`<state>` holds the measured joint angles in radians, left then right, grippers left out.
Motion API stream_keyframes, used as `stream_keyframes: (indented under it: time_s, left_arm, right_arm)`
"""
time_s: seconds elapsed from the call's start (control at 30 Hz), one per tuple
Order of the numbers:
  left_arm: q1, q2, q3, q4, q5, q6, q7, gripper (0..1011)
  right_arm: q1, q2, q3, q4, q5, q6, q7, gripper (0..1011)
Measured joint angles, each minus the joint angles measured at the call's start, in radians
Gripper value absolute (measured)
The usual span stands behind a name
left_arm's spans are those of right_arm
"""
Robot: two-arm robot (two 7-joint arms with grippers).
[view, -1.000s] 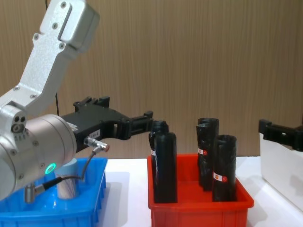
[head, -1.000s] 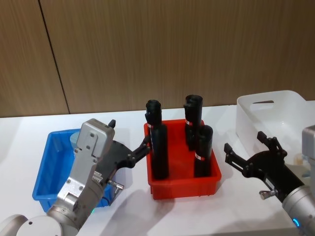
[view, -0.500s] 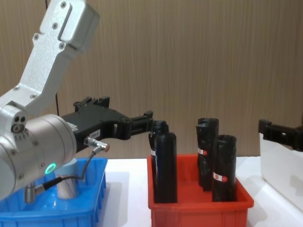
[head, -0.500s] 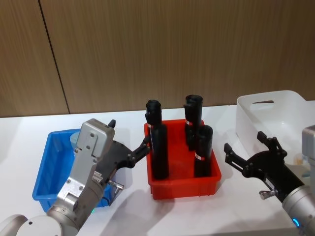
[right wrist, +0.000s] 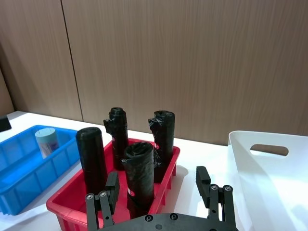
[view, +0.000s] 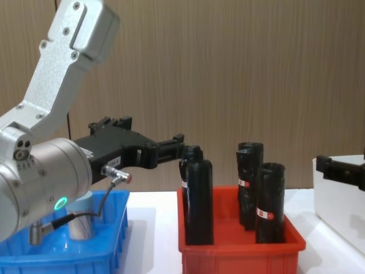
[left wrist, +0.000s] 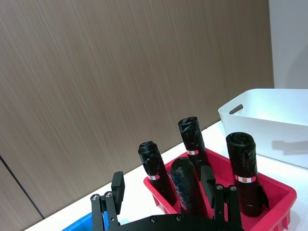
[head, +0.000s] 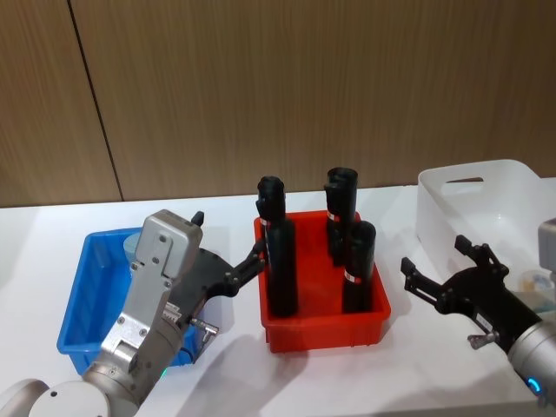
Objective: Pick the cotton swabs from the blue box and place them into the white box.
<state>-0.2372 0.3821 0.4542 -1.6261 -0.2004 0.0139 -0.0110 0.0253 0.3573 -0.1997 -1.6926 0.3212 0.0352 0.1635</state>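
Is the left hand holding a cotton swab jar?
No, the left hand is open and empty; a jar stands in the blue box.

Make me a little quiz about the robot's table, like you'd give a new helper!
1. How many black rolls stand in the red bin? A two, B four, C six.
2. True or false: the left gripper is open and holds nothing.
3. Fill the gap: the jar with the pale blue lid sits in the ___ box.
Key: 1 B. 2 true. 3 blue; the jar stands in the blue box.
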Motion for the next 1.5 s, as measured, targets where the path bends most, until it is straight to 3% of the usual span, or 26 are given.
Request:
stream_keyframes:
  time_s: [0.67,1.13,1.5]
  left_arm:
    - [0.000,0.000,0.000,0.000,0.000,0.000,0.000,1003]
    - [0.000,0.000,0.000,0.000,0.000,0.000,0.000,1003]
    - [0.000,0.000,0.000,0.000,0.000,0.000,0.000,1003]
  right_arm:
    - [0.166,-0.008,0.030,0.280,0.095,-0.009,0.229,1002]
    - [0.287,-0.052,-0.001,0.453,0.078,-0.012,0.329,1002]
    - [0.360,-0.088,-0.029,0.557,0.051,-0.023,0.367,1002]
